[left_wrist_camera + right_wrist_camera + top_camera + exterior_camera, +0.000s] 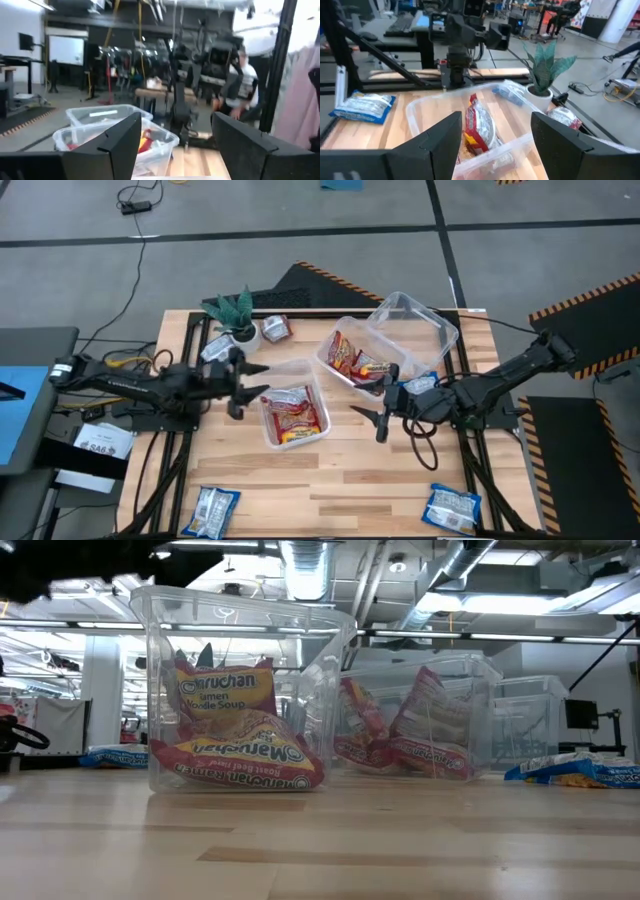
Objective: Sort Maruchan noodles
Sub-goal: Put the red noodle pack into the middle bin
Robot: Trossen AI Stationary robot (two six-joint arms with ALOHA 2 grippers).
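Observation:
Red-orange Maruchan noodles lie in a clear tub at the table's middle. More red packets lie in a second tub behind it. Loose blue-and-white packets lie at the near left, at the near right and under the right arm. A red-and-silver packet lies by the plant. My left gripper stands open left of the middle tub, with nothing between its fingers. My right gripper stands open right of that tub, also with nothing between its fingers.
A third clear tub stands flat at the far right, beside the second one. A small potted green plant stands at the far left, with another small packet in front of it. Bare wood lies along the near edge between the blue packets.

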